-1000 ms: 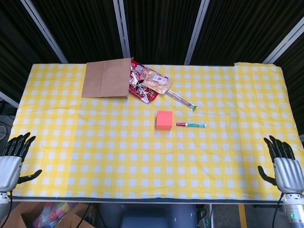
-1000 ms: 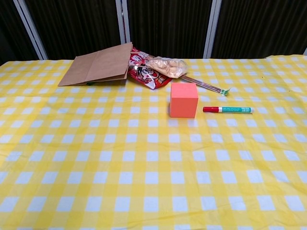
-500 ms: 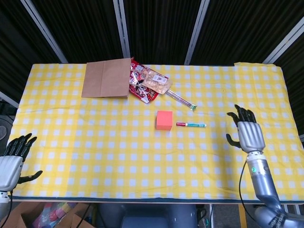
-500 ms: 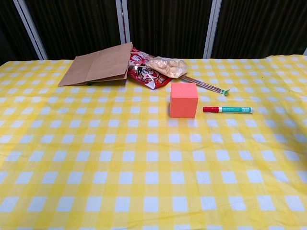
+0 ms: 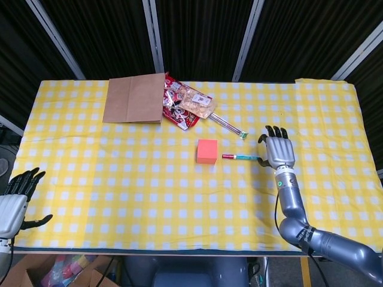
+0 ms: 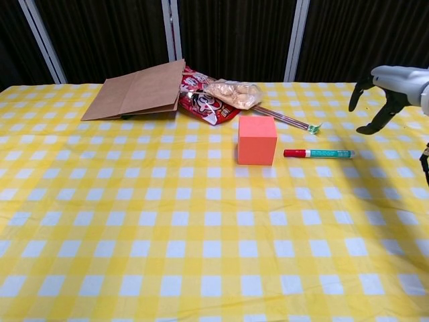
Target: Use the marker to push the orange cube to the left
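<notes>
The orange cube (image 5: 207,151) (image 6: 257,139) stands near the middle of the yellow checked table. Just right of it lies the marker (image 5: 240,157) (image 6: 318,153), red cap toward the cube, green-and-white body pointing right. My right hand (image 5: 277,147) (image 6: 392,87) hovers open above the table past the marker's right end, fingers spread, holding nothing. My left hand (image 5: 16,197) stays open at the near left corner, far from both objects; the chest view does not show it.
A brown paper bag (image 5: 134,97) (image 6: 137,90) lies at the back left, with a red snack packet (image 5: 179,101) (image 6: 204,100) and a clear bag of snacks (image 5: 197,103) beside it. A thin wrapped stick (image 5: 228,125) lies behind the cube.
My right hand has travelled from the near right corner up and leftward, now close to the marker's right end. Cube, marker and left hand have not moved.
</notes>
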`<state>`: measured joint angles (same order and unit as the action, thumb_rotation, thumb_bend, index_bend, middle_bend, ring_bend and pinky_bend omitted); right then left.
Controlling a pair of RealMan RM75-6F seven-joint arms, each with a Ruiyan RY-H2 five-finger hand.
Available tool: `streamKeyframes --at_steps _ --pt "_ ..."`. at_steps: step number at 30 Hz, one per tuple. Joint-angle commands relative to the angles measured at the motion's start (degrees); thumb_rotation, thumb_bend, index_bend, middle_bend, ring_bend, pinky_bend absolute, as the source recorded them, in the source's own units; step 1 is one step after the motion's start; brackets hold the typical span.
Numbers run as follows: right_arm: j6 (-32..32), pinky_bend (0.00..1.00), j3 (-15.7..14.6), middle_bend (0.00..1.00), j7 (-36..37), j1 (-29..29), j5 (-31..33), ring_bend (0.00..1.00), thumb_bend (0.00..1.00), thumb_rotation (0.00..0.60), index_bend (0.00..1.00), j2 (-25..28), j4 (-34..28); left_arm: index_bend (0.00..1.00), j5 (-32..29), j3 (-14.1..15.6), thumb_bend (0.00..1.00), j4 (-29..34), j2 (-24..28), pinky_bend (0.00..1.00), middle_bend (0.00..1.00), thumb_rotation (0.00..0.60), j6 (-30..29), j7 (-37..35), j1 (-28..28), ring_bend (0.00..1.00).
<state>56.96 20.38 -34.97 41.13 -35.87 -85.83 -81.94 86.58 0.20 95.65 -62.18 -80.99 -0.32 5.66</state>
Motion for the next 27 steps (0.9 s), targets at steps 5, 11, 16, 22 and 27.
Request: streamKeyframes --at_steps 5,11,16,22,27 --pt "-2.80 0.00 -0.26 0.11 -0.09 3.32 4.00 0.00 0.33 0.600 0.39 -5.07 8.65 0.00 -0.63 0.02 0.00 0.45 0.30 0.05 0.00 0.600 0.79 -0.13 0.25 0.00" --pt "-4.38 0.00 -0.55 0.11 1.15 4.47 4.40 0.00 0.33 0.600 0.39 -6.99 13.20 0.00 -1.00 0.01 0.00 0.71 0.39 0.05 0.00 0.600 1.22 -0.22 0.40 0.00" --pt "-5.33 0.00 -1.02 0.11 1.81 4.87 4.85 0.00 0.33 0.600 0.39 -7.90 14.77 0.00 -1.31 -0.07 0.00 0.88 0.42 0.05 0.00 0.600 1.46 -0.19 0.53 0.00" --pt "-6.21 0.00 -1.84 0.11 2.20 5.06 5.61 0.00 0.33 0.600 0.39 -9.34 16.87 0.00 -1.26 -0.05 0.00 0.87 0.41 0.05 0.00 0.600 1.38 -0.15 0.53 0.00" --pt "-7.16 0.00 -1.87 0.11 2.93 5.37 6.27 0.00 0.33 0.600 0.39 -10.85 19.65 0.00 -1.38 -0.12 0.00 0.88 0.42 0.05 0.00 0.600 1.40 -0.36 0.57 0.00"
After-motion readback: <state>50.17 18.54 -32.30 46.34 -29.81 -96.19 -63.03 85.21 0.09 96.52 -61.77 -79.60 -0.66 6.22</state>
